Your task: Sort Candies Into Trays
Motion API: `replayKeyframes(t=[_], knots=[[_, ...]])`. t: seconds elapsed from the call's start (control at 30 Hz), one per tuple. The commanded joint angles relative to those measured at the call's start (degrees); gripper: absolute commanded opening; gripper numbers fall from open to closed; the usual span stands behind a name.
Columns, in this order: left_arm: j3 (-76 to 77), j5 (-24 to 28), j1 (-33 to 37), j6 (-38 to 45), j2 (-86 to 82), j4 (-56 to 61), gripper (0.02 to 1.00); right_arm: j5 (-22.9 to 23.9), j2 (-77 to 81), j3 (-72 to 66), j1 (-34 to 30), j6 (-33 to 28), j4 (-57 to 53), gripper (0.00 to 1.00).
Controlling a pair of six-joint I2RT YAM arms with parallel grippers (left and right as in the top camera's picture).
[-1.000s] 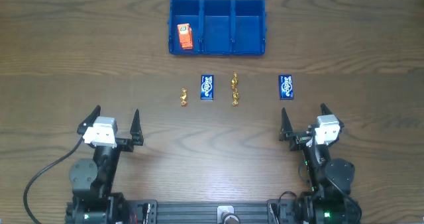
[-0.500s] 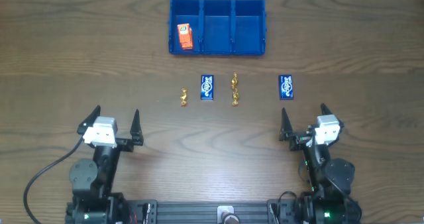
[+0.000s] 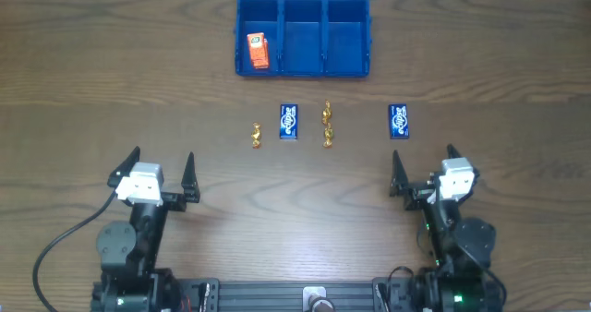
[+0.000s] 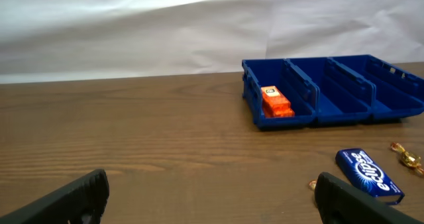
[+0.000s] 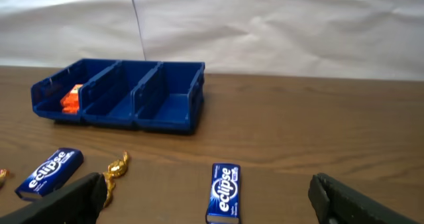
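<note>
Brown wood-grain table [image 3: 92,90] carries everything and is the widest thing before me. Next in size is the blue tray [image 3: 303,69], three compartments side by side, standing at the far side of the table and well apart from both my arms. My left fingers [image 3: 189,178] and my right fingers [image 3: 396,175] hang close to my bases at the near side. Both pairs are spread wide with nothing between them, and they touch none of the candies. The loose pieces lie in a rough row between me and the tray. The first blue pack [image 3: 289,121] lies flat in front of the tray's left half. The second blue pack [image 3: 399,121] lies farther right, past the tray's right end and straight ahead of my right fingers. The orange candy [image 3: 258,51] rests inside the tray's left compartment. The left gold candy [image 3: 257,134] lies just beside the first blue pack on its left. The far gold candy [image 3: 327,114] and the near gold candy [image 3: 328,138] lie just to that pack's right, one behind the other.
</note>
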Motion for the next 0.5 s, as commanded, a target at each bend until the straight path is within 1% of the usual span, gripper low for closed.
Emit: replayKeyframes(t=[0.03,0.17,0.23,0.37,0.5], knots=[[-0.96,1.25,-0.11,0.81,-0.42,-2.16,0.998,0.59,11.23,13.77,-0.15,-0.9,-3.98,0.998],[-0.96,1.25,-0.11,0.81,-0.42,-2.16,0.998,0.59,26.75,28.72,-0.15,-0.9,-12.31,0.998],[-0.96,1.25,-0.11,0.81,-0.42,-2.16,0.998,0.59,36.68,38.16,-0.13,-0.9,-18.36,0.998],[-0.96,1.25,-0.11,0.81,-0.42,-2.16,0.998,0.63,50.31,50.29,-0.13,-0.9,-27.8,0.998],[-0.96,1.25,-0.11,0.81,-0.42,-2.16,0.998,1.88,64.19,60.98,-0.13,-0.9,-37.42,0.998]])
